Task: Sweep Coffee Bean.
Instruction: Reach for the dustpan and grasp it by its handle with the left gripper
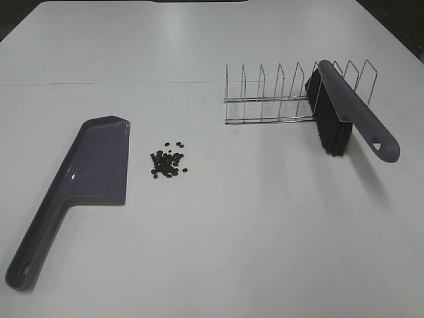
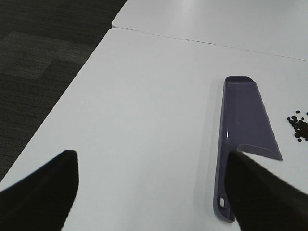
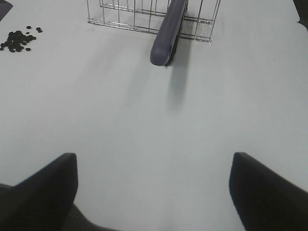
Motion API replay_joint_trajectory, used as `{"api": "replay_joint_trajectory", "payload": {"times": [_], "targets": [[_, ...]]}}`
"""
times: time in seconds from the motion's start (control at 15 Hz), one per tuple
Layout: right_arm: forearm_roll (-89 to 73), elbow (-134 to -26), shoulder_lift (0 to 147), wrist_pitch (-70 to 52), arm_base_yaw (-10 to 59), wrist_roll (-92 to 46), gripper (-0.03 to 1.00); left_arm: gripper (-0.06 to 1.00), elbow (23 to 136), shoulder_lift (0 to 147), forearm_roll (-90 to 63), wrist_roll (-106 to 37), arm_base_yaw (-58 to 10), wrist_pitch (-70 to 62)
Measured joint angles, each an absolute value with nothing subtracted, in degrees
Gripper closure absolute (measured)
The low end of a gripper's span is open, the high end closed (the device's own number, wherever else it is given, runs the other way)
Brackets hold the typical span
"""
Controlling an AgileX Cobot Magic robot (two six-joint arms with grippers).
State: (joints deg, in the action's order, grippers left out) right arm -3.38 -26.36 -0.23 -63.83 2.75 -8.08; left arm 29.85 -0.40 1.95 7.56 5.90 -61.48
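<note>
A loose cluster of dark coffee beans (image 1: 167, 161) lies on the white table just right of the purple dustpan (image 1: 79, 185), whose handle points toward the front left. The beans (image 2: 299, 127) and dustpan (image 2: 240, 139) also show in the left wrist view, the beans (image 3: 18, 40) again in the right wrist view. A purple brush (image 1: 344, 116) with black bristles leans on a wire rack (image 1: 291, 93); its handle (image 3: 168, 33) points toward my right gripper. My left gripper (image 2: 154, 192) is open above the table beside the dustpan handle. My right gripper (image 3: 154, 192) is open, holding nothing.
The wire rack (image 3: 144, 17) stands at the back right of the table. The table's left edge (image 2: 72, 96) drops to dark carpet. A seam (image 1: 106, 83) runs across the table behind the dustpan. Neither arm shows in the high view.
</note>
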Motion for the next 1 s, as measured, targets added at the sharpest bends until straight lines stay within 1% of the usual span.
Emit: {"api": "replay_joint_trajectory", "payload": {"times": [1.0], "targets": [[-3.8,-26.4,-0.2,-63.8,2.8,-8.1,0.22,0.19,29.9,-0.4,0.5,5.8,5.9,-61.5]]}}
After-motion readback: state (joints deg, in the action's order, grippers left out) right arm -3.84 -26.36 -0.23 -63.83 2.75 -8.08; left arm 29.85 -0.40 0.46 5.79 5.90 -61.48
